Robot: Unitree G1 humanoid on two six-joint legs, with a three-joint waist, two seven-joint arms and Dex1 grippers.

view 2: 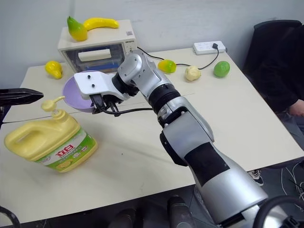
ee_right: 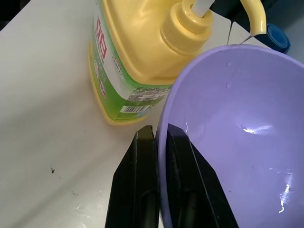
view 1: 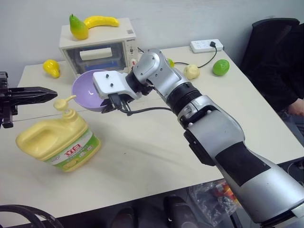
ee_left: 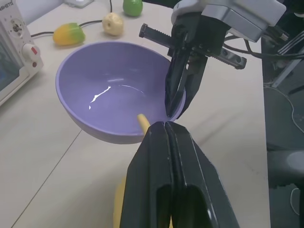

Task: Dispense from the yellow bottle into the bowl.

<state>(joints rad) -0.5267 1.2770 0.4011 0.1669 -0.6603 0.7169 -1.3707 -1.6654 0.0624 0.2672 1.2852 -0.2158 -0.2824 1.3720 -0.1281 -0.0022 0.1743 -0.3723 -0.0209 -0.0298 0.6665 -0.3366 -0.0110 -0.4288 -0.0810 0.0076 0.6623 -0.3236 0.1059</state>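
Left eye view: the yellow bottle [view 1: 57, 142] stands upright on the table [view 1: 156, 152], near-left part, its long axis running left-right, handle to the left and label facing near-right. Its pump top [view 1: 64, 103] rises at the right end, w/ the spout pointing right toward the bowl [view 1: 88, 90].

The bowl is held in the air just above and to the right of the pump, tilted so its opening faces left toward the spout. The right gripper [ee_right: 159, 142] pinches the bowl's rim, one finger inside and one outside the wall.

The left gripper [view 1: 47, 94] is at the left, fingers pressed together, holding nothing, tips right over the pump top; touching or not, I cannot tell.
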